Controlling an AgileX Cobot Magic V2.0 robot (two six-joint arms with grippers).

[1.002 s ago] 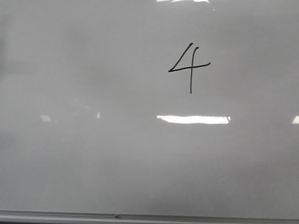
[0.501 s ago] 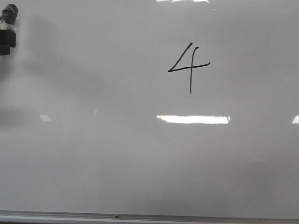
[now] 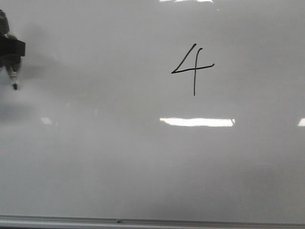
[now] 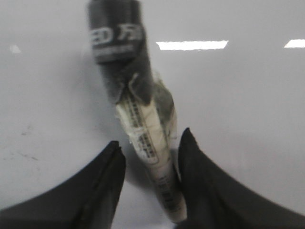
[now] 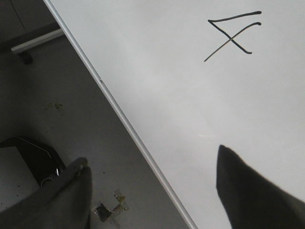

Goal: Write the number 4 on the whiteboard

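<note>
Marker [image 4: 143,138] gripped by left gripper [image 4: 148,155]; right gripper [image 5: 152,188] spread wide above whiteboard [image 5: 190,105]

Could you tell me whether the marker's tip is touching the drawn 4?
Apart. The front view shows the marker at the far left edge, wide bare whiteboard separating it from the 4.

We've got a marker [image 3: 11,59] at the far left edge in the front view, tip pointing down. In the left wrist view the marker [image 4: 136,109] is blurred: dark upper body with pale lettering, then a pale printed label. A bright strip of light glare [image 3: 197,122] sits mid-scene. In the right wrist view we see grey floor [image 5: 71,95] with greenish specks [image 5: 54,106], a torn scrap [image 5: 112,206], a dark angular object [image 5: 28,157] and a pale bar [image 5: 35,41].
</note>
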